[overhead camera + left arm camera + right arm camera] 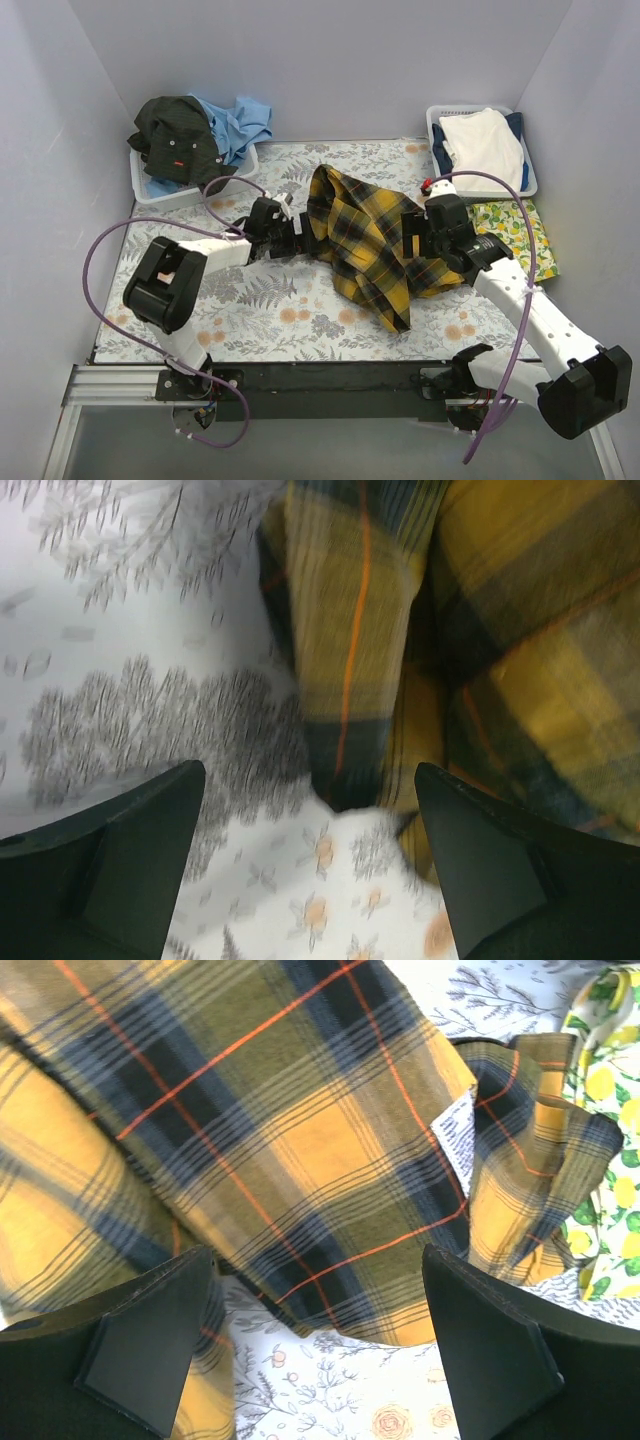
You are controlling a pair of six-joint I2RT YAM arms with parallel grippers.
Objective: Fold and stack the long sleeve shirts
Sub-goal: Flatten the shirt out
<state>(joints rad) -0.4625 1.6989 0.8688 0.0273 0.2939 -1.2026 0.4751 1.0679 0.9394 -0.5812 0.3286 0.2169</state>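
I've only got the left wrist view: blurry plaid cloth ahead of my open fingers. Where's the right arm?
Observer: The right arm's fingers hang open over the yellow-and-black plaid flannel shirt, on its right side.
Operator: Is the shirt flat?
Observer: No, it's crumpled in a heap on the grey fern-print table cover.
Operator: Other shirts?
Observer: A dark shirt and a light blue shirt lie bunched in the white plastic basket, far left.

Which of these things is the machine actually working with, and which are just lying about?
For the job: plaid shirt.
Just lying about: dark shirt and light blue shirt, heaped in the far-left basket; flowered table cover; lemon-print cloth.
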